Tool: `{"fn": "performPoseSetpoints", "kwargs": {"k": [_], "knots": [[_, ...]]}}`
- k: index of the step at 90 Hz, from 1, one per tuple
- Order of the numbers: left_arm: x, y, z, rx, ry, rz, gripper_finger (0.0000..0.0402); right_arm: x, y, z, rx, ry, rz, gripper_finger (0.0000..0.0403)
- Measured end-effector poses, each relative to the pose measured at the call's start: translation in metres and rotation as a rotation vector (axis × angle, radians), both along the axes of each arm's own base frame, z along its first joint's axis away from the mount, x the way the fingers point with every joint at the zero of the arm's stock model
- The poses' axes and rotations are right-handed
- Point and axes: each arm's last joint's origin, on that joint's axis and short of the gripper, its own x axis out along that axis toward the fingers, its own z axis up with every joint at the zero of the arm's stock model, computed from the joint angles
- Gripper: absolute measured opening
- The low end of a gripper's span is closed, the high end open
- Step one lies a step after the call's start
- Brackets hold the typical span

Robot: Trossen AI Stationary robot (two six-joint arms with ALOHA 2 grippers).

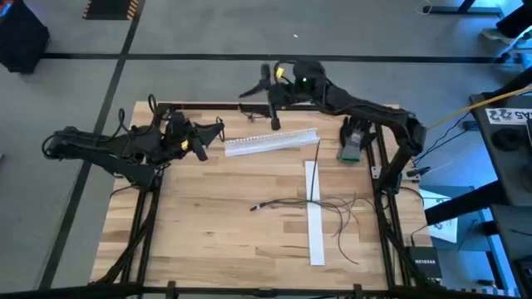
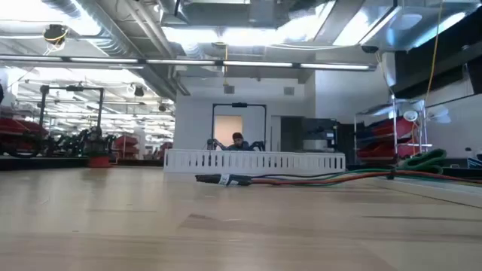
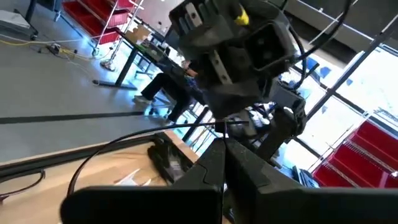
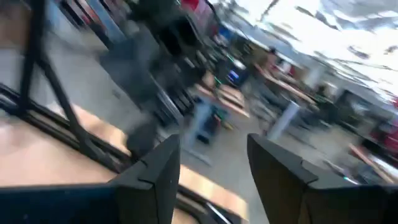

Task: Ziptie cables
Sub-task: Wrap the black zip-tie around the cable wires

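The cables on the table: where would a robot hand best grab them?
Probably from above, near the bundled dark end, where the cables run together, left of the white strip. To the right they splay into loose loops. Both hands, left and right, are up by the far edge.

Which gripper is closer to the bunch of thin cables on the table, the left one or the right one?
Neither is close; the right gripper looks slightly nearer. It hangs near the table's far edge, beyond the white strip. The left gripper is at the far left. The cables lie toward the near right.
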Motion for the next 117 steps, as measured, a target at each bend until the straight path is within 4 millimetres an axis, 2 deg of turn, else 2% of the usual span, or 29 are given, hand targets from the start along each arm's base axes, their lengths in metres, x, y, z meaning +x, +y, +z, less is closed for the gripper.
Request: {"fn": "performPoseSetpoints", "kwargs": {"k": [8,20,36,65,76,109,117], "knots": [[0.001,0.000,-0.001,-0.002,0.002,0.000,0.0000,0.013,0.016,-0.006,-0.011,-0.014,0.021,0.0179],[0.003,-0.001,-0.002,0.000,0.013,0.000,0.0000,0.022,0.033,-0.008,-0.012,-0.031,0.014,0.0179],[0.006,-0.001,-0.003,-0.003,0.012,-0.013,0.0000,0.028,0.037,-0.010,0.007,-0.051,-0.032,0.0179],[0.018,-0.004,-0.010,-0.017,0.027,-0.026,0.0000,0.029,0.040,-0.013,0.042,-0.021,-0.016,0.0174],[0.019,-0.004,-0.008,-0.010,0.016,-0.029,0.0000,0.029,0.040,-0.014,0.041,-0.009,-0.014,0.0146],[0.019,-0.004,-0.008,-0.009,0.009,-0.043,0.0000,0.028,0.040,-0.016,-0.008,0.006,-0.003,0.0014],[0.019,-0.004,-0.008,0.003,0.018,-0.048,0.0000,0.028,0.040,-0.018,-0.016,0.019,0.008,0.0004]]}}
